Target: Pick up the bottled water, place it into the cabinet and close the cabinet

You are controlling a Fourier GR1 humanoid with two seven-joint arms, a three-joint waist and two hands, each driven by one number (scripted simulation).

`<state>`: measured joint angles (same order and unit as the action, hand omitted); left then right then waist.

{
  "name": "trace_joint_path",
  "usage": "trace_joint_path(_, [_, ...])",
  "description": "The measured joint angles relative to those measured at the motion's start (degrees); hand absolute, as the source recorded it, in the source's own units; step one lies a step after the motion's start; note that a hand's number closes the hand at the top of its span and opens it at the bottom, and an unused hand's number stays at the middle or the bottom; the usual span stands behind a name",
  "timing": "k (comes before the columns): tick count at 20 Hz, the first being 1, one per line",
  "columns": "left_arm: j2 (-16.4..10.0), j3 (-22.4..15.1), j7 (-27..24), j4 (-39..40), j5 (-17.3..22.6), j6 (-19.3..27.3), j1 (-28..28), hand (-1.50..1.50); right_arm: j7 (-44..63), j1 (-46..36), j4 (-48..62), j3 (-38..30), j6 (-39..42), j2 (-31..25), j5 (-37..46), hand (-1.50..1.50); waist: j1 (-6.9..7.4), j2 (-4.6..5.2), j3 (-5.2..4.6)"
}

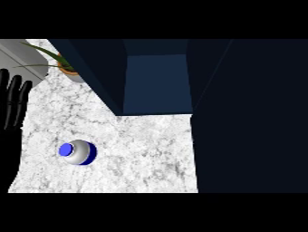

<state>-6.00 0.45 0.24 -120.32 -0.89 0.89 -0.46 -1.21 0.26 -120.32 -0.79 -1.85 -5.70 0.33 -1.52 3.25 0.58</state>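
Left of the dark blue cabinet (pixel 155 84), the black left hand (pixel 2 113) is resting wide open; the blue-capped grey water bottle (pixel 78 152) is awaiting a sideways, upright grasp.

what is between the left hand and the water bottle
Nothing. In the head view, only bare marble counter lies between the open left hand, resting at the view's left edge, and the bottled water.
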Motion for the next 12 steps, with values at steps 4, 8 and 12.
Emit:
trace_joint_path(4, [-1.17, -0.04, -0.91, 0.24, 1.53, -2.82, 1.25, -1.50, -2.11, 3.33, -0.38, -0.10, 2.10, 0.30, -2.36, -1.50, 0.86, -2.09, -0.36])
trace_joint_path(8, [-1.61, -0.82, 1.96, -1.61, 5.18, -5.56, 4.88, -1.50, 2.90, 6.30, -4.01, 1.95, 4.41, 0.21, -6.37, -1.50, 1.37, -2.98, -0.52])
trace_joint_path(12, [-1.67, -1.34, 7.48, -3.76, 8.71, -6.57, 8.24, -1.50, 9.65, 12.04, -9.99, 3.99, 6.43, -0.48, -10.97, -1.50, 1.26, -3.29, -0.56])
